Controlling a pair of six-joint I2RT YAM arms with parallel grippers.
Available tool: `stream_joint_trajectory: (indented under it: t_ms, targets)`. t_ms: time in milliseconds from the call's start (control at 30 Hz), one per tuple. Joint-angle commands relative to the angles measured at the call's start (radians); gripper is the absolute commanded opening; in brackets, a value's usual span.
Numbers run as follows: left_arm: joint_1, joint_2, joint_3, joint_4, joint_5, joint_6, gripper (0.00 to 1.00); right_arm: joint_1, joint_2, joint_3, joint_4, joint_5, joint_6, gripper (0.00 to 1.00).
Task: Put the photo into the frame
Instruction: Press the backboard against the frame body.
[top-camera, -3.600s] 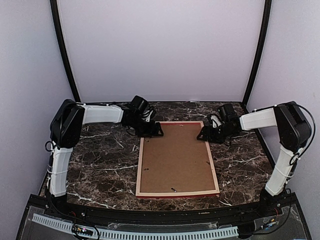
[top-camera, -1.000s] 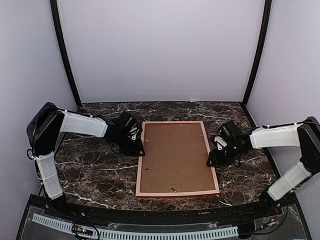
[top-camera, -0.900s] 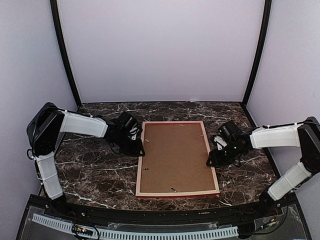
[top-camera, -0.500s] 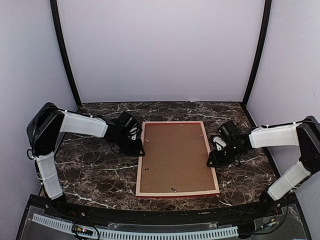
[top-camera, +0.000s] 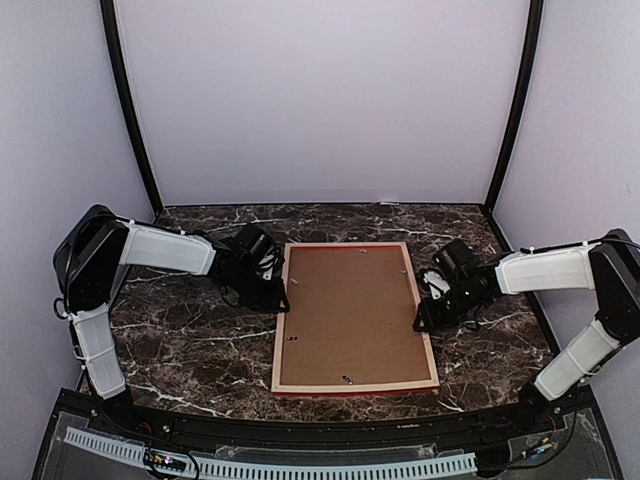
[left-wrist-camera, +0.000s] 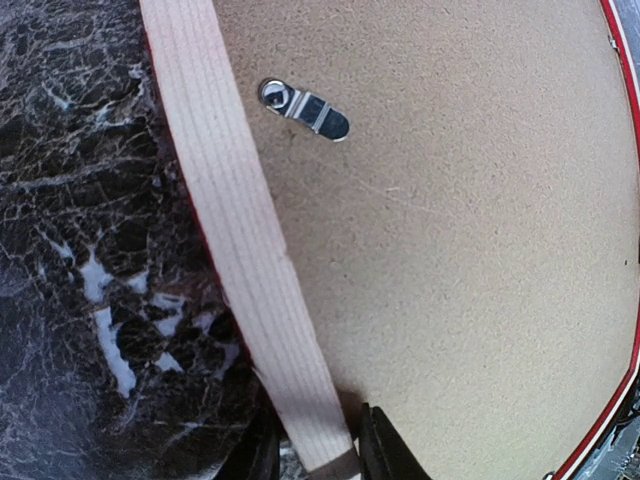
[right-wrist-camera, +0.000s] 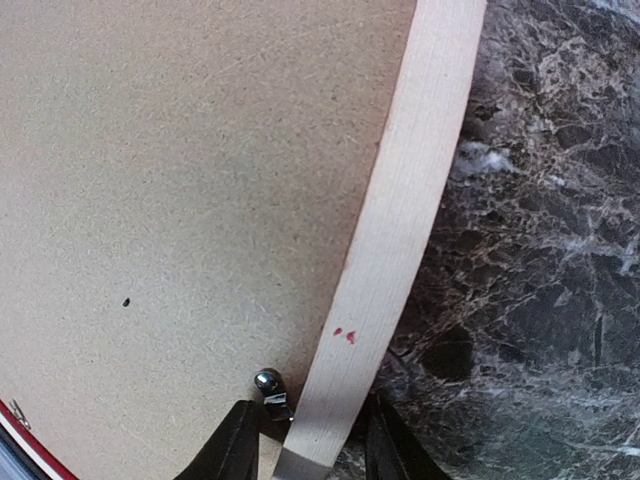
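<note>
**The frame (top-camera: 279, 350), face down on the marble table (top-camera: 190, 340), one claw at each long side.**
Left claw (top-camera: 281, 302): closed narrowly on the frame's left pale-wood rail, a finger on each side (a metal turn clip (left-wrist-camera: 303, 107) lies just beside that rail). Brown backing board (top-camera: 350, 315): fills the frame's back. Right claw (top-camera: 420, 322): narrow, astride the right rail; whether it presses the wood cannot be told.
</note>
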Motion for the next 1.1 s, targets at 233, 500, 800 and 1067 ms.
stream_joint_trajectory:
  t_ms: [233,500,800,1067]
  targets:
    - [-0.006,0.0,-0.016,-0.027,-0.007,0.015,0.28,0.003,0.026,0.045,0.0,0.014,-0.036,0.33]
    - [-0.005,0.003,-0.014,-0.032,-0.007,0.019,0.27,0.003,0.03,0.061,-0.043,0.008,-0.079,0.3]
    - [-0.006,0.008,-0.01,-0.032,-0.002,0.022,0.27,-0.009,0.028,0.074,-0.033,-0.01,-0.093,0.28]
    - [-0.006,0.007,-0.016,-0.032,0.001,0.02,0.27,-0.042,0.028,0.093,-0.005,-0.059,-0.098,0.33]
